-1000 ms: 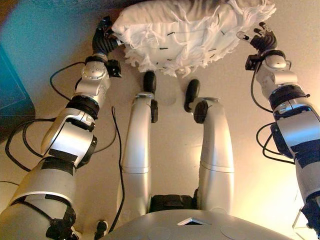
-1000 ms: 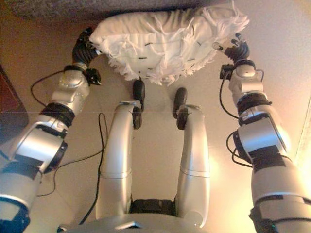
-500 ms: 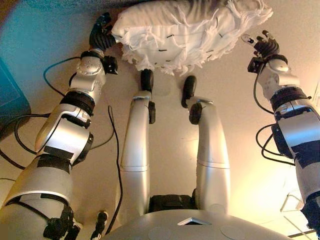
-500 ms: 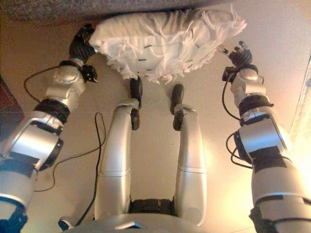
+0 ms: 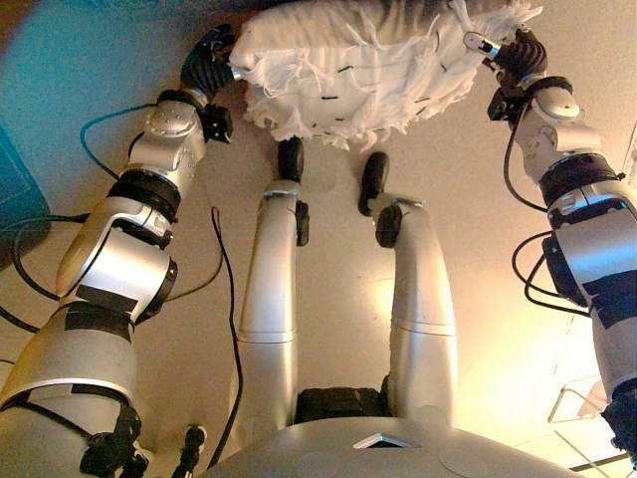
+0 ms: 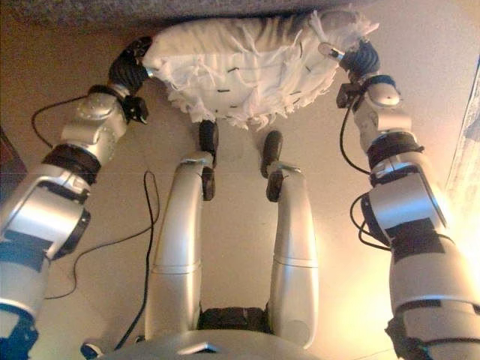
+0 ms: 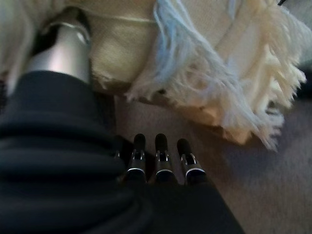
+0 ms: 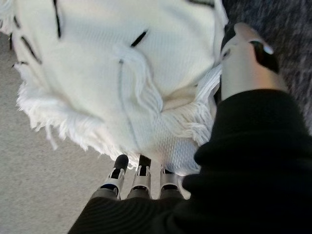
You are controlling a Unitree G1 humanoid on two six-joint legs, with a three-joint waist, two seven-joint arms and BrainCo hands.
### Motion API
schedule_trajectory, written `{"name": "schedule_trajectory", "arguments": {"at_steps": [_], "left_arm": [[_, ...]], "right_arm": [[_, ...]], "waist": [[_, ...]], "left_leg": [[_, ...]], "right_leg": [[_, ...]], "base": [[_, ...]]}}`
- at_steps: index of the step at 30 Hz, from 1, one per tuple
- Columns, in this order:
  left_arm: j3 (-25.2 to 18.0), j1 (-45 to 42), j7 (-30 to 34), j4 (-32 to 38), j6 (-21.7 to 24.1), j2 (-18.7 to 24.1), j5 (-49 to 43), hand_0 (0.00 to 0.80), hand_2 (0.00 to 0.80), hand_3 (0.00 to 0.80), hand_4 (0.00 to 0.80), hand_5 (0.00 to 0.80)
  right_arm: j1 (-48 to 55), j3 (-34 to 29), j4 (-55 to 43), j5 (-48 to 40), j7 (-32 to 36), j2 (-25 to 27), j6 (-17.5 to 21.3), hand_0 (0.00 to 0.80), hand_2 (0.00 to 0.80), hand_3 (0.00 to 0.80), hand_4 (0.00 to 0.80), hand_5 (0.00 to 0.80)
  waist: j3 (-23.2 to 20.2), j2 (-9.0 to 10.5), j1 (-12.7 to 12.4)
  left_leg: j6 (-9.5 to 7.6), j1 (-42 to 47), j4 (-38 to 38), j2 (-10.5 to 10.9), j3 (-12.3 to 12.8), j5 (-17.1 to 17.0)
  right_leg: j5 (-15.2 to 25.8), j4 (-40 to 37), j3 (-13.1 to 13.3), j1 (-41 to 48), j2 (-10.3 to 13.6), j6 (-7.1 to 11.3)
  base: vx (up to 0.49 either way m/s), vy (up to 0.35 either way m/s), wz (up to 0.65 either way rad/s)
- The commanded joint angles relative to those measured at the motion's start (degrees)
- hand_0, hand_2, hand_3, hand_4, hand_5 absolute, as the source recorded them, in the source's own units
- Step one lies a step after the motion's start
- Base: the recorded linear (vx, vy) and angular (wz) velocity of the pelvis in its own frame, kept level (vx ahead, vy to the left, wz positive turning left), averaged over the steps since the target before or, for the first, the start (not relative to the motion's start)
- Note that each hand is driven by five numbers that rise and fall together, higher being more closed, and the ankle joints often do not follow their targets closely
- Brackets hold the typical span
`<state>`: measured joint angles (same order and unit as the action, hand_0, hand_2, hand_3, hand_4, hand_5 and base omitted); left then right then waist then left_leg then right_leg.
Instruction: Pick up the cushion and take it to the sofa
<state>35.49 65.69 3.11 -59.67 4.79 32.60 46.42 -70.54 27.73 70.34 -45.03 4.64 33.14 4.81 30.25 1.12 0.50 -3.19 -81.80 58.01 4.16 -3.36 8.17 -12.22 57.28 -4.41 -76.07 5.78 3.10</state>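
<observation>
The white fringed cushion (image 5: pixel 358 65) with short dark stitches is at the far edge of my view, between my two open hands. My left hand (image 5: pixel 209 65) is against its left end; in the left wrist view its fingers (image 7: pixel 158 151) are straight below the cushion (image 7: pixel 219 63) and the thumb (image 7: pixel 61 51) lies against the fabric. My right hand (image 5: pixel 513 55) is against its right end; in the right wrist view the fingers (image 8: pixel 139 175) reach under the cushion's (image 8: pixel 122 63) fringe and the thumb (image 8: pixel 246 58) rests on its side.
A dark grey textured surface (image 6: pixel 90 11) runs along the far edge behind the cushion and shows in the right wrist view (image 8: pixel 287 29). A dark teal object (image 5: pixel 20 189) stands at the left. Beige floor (image 5: pixel 338 289) lies below.
My right hand, apart from the cushion before, has moved in against its right end. My left hand has stayed at the left end and shifted slightly farther away.
</observation>
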Motion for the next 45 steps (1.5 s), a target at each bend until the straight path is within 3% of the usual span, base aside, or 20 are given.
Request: {"name": "schedule_trajectory", "arguments": {"at_steps": [1, 24, 25, 26, 27, 28, 29, 41, 45], "left_arm": [[0.40, 3.02, 3.11, 0.76, -0.38, -1.78, 2.24, 0.000, 0.000, 0.000, 0.000, 0.000], [8.03, 6.31, 11.73, 1.00, -6.12, -7.16, -1.48, 0.000, 0.000, 0.000, 0.000, 0.000], [8.13, 6.03, 11.77, 1.21, -6.98, -6.93, -1.77, 0.000, 0.000, 0.000, 0.000, 0.000], [8.42, 5.88, 11.92, 1.18, -7.11, -6.60, -1.69, 0.000, 0.000, 0.000, 0.000, 0.000], [8.52, 5.64, 12.37, 1.17, -6.61, -6.38, -1.80, 0.000, 0.000, 0.000, 0.000, 0.000], [8.45, 5.40, 13.26, 0.89, -6.05, -6.06, -2.06, 0.477, 0.477, 0.477, 0.477, 0.477], [8.42, 5.24, 13.73, 0.67, -5.51, -5.98, -1.64, 0.800, 0.800, 0.800, 0.800, 0.800], [6.59, 6.99, 8.36, 0.52, -3.17, -5.61, -3.42, 0.800, 0.800, 0.800, 0.800, 0.800], [5.80, 6.89, 7.25, 0.55, -1.64, -5.63, -3.86, 0.800, 0.800, 0.800, 0.800, 0.800]], "right_arm": [[-3.54, 1.30, -1.63, 1.36, 2.36, 1.73, 3.50, 0.000, 0.000, 0.000, 0.000, 0.000], [-7.20, 3.10, -2.18, 4.47, 1.65, -1.84, 3.07, 0.000, 0.000, 0.000, 0.000, 0.000], [-7.24, 3.10, -2.12, 4.79, 1.53, -1.81, 3.25, 0.044, 0.044, 0.044, 0.044, 0.044], [-7.28, 3.25, -2.12, 4.54, 1.59, -1.75, 3.41, 0.213, 0.213, 0.213, 0.213, 0.213], [-7.31, 3.26, -2.10, 4.38, 1.52, -1.81, 3.58, 0.546, 0.546, 0.546, 0.546, 0.546], [-7.55, 3.28, -1.96, 4.32, 1.48, -1.79, 3.64, 0.800, 0.800, 0.800, 0.800, 0.800], [-7.50, 3.35, -2.06, 4.16, 1.61, -1.80, 3.71, 0.800, 0.800, 0.800, 0.800, 0.800], [-7.59, 2.10, -1.11, 2.23, 0.63, -2.18, 2.72, 0.800, 0.800, 0.800, 0.800, 0.800], [-6.94, 1.05, -1.29, 1.51, -1.06, -2.49, 4.19, 0.800, 0.800, 0.800, 0.800, 0.800]], "waist": [[-0.45, -1.27, -2.81], [-0.45, -1.14, -1.61], [-0.45, -1.23, -1.61], [-0.45, -1.28, -1.62], [-0.45, -1.27, -1.65], [-0.45, -1.33, -1.71], [-0.45, -1.34, -1.68], [-0.45, -0.86, -1.89], [-0.45, -0.86, -1.78]], "left_leg": [[2.02, 2.09, 4.68, 0.53, 1.45, 3.99], [2.03, 4.44, -2.23, 0.24, 1.40, 2.58], [2.02, 4.45, -2.42, 0.21, 1.45, 2.53], [2.06, 4.43, -2.55, 0.14, 1.47, 2.46], [2.12, 4.49, -2.76, 0.03, 1.45, 2.36], [2.13, 4.58, -2.93, -0.01, 1.41, 2.30], [2.13, 4.53, -2.87, -0.20, 1.50, 2.26], [2.25, 4.66, -3.32, -0.11, 0.97, 2.25], [2.29, 5.15, -3.92, -0.16, 1.05, 2.22]], "right_leg": [[11.08, -4.51, 0.62, 3.63, -0.12, 0.39], [12.88, -9.33, 0.76, 4.71, -0.50, 1.57], [12.98, -9.56, 0.72, 4.69, -0.52, 1.56], [13.11, -9.79, 0.71, 4.67, -0.52, 1.56], [13.29, -10.05, 0.69, 4.76, -0.55, 1.60], [13.29, -10.14, 0.70, 4.79, -0.57, 1.60], [13.33, -10.15, 0.63, 4.78, -0.53, 1.58], [13.33, -10.78, 0.34, 5.06, -0.65, 1.58], [13.47, -11.25, 0.44, 5.45, -0.76, 1.70]], "base": [[0.010, -0.014, 0.11], [0.001, -0.008, 0.01], [0.000, 0.000, 0.00], [0.000, 0.000, 0.00], [-0.028, 0.011, -0.03], [0.000, 0.000, 0.00], [0.000, 0.000, 0.00], [-0.001, -0.007, 0.01], [0.000, 0.000, 0.00]]}}
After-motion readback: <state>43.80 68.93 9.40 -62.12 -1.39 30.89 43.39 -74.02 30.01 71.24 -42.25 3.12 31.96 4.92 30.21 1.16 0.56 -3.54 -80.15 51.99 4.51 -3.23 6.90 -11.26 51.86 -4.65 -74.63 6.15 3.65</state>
